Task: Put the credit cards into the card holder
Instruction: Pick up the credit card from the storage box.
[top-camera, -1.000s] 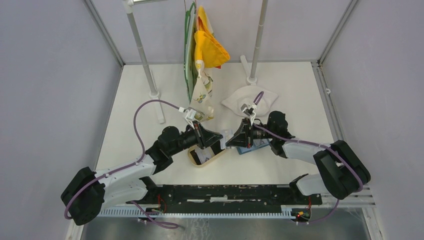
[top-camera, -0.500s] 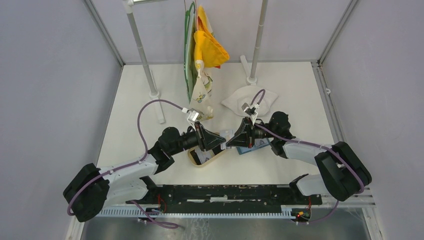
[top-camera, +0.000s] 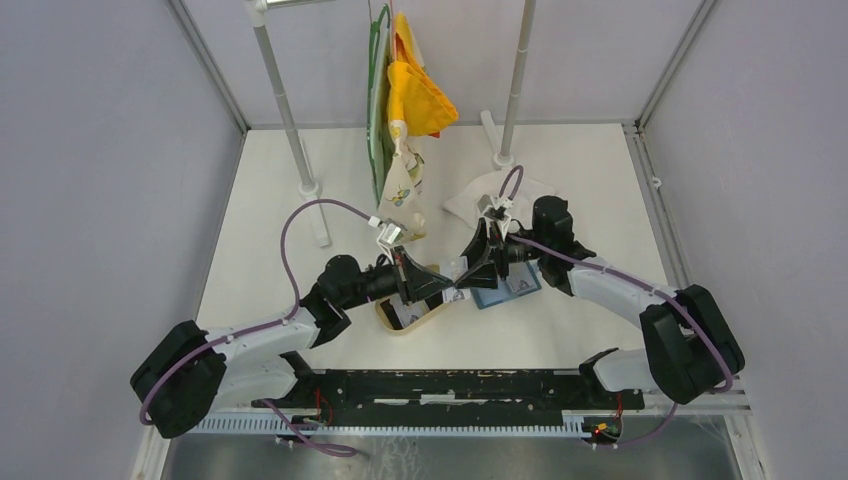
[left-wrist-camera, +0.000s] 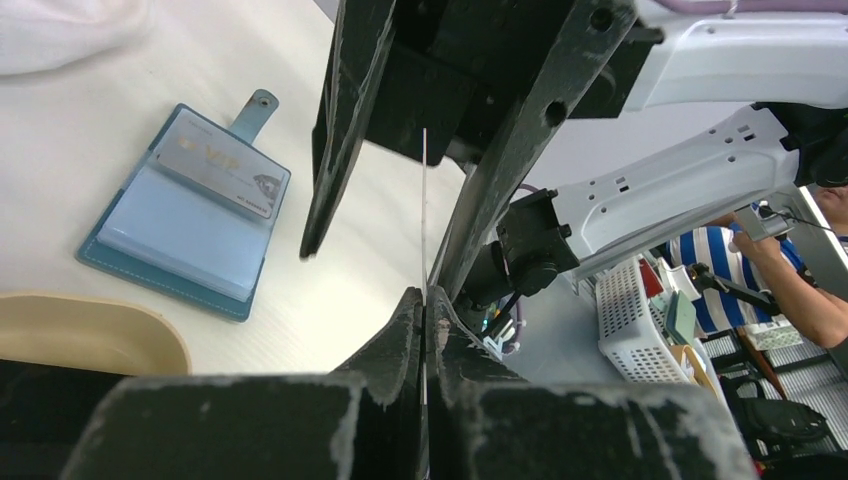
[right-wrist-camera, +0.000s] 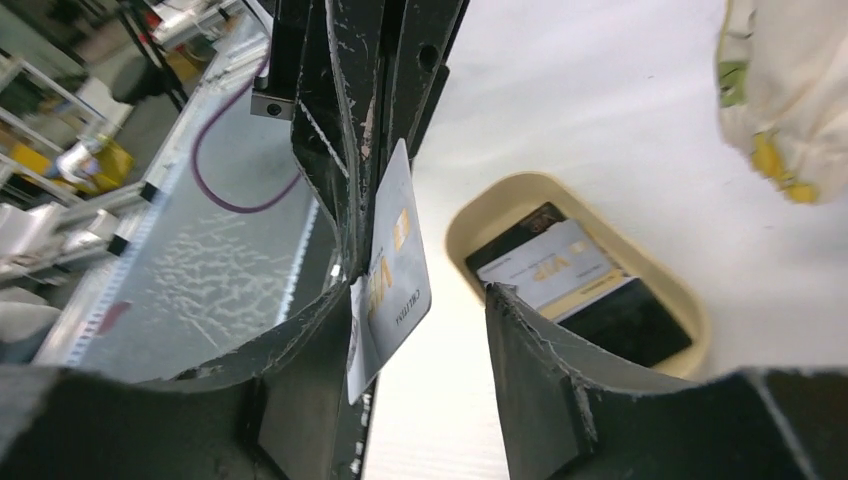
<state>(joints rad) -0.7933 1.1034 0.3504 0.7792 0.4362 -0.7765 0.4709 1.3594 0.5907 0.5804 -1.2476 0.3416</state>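
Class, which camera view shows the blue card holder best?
Left wrist: the card holder lies open, its pockets and a silver card plain. Top external shows it small, partly hidden by the right arm. Right wrist does not show it.

Top camera: fixed high behind both arm bases, looking down over the whole desk (top-camera: 600, 180). Wrist cameras: close behind the left claw (left-wrist-camera: 424, 300) and right claw (right-wrist-camera: 420, 300), aimed past the fingertips, facing each other. All three views share the tan tray (top-camera: 400, 329) beside the claws.

Left arm (top-camera: 300, 322), right arm (top-camera: 600, 285) meet mid-table (top-camera: 590, 175), fingers (left-wrist-camera: 330, 130) tip to tip above tray (top-camera: 392, 320) and card holder (top-camera: 508, 292), barring passage there; hanging bags (top-camera: 405, 175), rack poles (top-camera: 283, 110) crowd rear; side flanks open.
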